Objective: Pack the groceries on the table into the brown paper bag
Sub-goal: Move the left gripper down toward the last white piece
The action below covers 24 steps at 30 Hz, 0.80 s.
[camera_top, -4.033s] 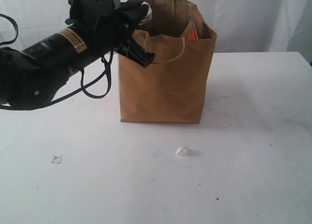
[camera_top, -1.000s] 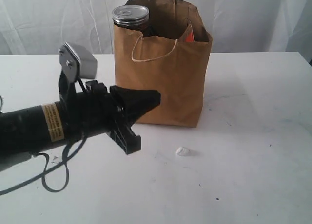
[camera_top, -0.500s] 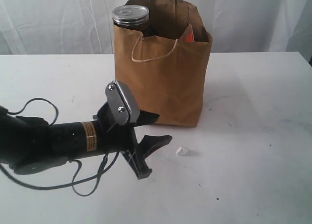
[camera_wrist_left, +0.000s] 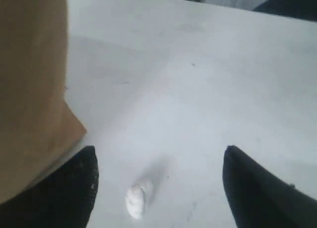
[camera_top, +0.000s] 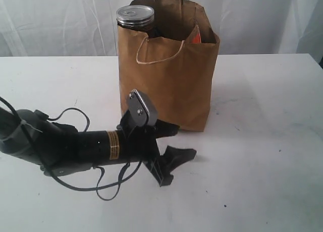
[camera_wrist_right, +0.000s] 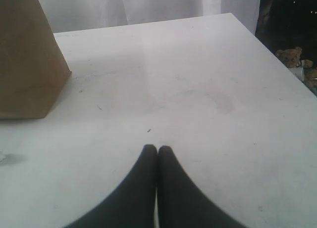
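Note:
The brown paper bag (camera_top: 171, 75) stands upright at the back of the white table (camera_top: 262, 141). A dark silver-topped can (camera_top: 135, 16) and an orange-labelled pouch (camera_top: 198, 36) poke out of its top. My left gripper (camera_top: 185, 140) lies low over the table in front of the bag, open. A small white lump (camera_wrist_left: 136, 200) rests on the table between its two black fingers (camera_wrist_left: 81, 183), nearer one of them and touching neither. In the exterior view the lump is hidden behind a finger. My right gripper (camera_wrist_right: 157, 148) is shut and empty, hovering over bare table; the exterior view does not show it.
The bag's side (camera_wrist_left: 29, 89) is close beside one left finger. The left arm's black cable (camera_top: 75, 184) hangs in loops above the table. The bag's corner (camera_wrist_right: 25, 54) is left of the right gripper. Beyond the table's edge (camera_wrist_right: 277, 54) is a dark area.
The left arm has dropped lower and swung right toward the white lump, and its jaws have opened from shut. The lump is now hidden in the exterior view. The right gripper is unchanged.

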Tool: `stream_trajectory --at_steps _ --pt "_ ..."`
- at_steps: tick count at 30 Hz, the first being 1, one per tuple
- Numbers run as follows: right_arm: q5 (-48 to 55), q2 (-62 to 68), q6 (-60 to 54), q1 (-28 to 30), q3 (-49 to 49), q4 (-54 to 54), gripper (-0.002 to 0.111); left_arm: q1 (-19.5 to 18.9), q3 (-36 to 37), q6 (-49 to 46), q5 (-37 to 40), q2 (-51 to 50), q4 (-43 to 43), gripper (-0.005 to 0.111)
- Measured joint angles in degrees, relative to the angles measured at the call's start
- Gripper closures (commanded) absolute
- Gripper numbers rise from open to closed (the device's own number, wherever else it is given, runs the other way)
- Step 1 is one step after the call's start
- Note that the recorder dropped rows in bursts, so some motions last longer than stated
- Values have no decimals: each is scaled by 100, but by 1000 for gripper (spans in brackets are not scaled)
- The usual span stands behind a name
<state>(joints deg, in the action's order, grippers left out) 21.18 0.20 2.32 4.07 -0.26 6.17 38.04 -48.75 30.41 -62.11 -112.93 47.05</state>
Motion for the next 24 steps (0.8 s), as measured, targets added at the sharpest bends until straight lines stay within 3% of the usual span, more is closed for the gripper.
stream_trajectory --at_steps 5,11,20,24 --pt "0 0 0 0 0 0 108 58 0 -662 9 -392 494 34" --pt "0 0 0 0 0 0 108 128 0 -1505 -2 -542 270 34" --pt "0 0 0 0 0 0 108 251 -654 -1519 165 -639 44 35" --pt "0 0 0 0 0 0 108 261 -972 -1014 701 -644 96 47"
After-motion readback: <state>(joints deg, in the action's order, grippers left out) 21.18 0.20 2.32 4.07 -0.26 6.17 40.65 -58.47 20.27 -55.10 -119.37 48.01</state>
